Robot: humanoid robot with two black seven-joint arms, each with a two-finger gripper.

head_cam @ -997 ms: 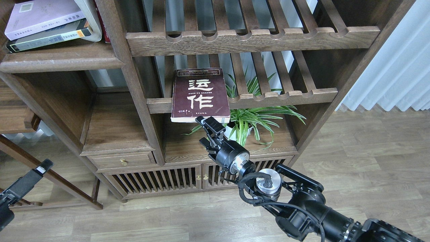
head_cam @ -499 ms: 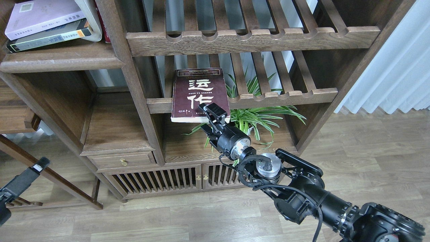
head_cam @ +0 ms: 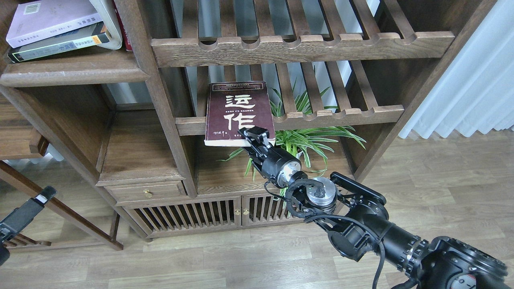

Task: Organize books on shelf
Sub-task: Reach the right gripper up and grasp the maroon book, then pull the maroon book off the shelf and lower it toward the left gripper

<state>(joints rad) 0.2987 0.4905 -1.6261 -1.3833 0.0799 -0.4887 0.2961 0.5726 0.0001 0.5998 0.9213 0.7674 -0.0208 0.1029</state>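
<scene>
Maroon book (head_cam: 239, 112) lies flat overhanging a slatted rack; two books (head_cam: 56, 30) stacked on the shelf (head_cam: 72, 72).

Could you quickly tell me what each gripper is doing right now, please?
Left gripper: low by the left edge, holding nothing; open or shut cannot be told.
Right gripper: at the maroon book's near edge; whether it grips cannot be told.

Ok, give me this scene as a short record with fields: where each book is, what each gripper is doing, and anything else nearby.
maroon book: flat on a slatted rack, near edge overhanging
right gripper: at the maroon book's near right corner; grip cannot be told
left gripper: low at left, away from the books
lavender book: stacked on grey-black book
plank shelf: upper left, holds the stack
plant: below the rack
</scene>
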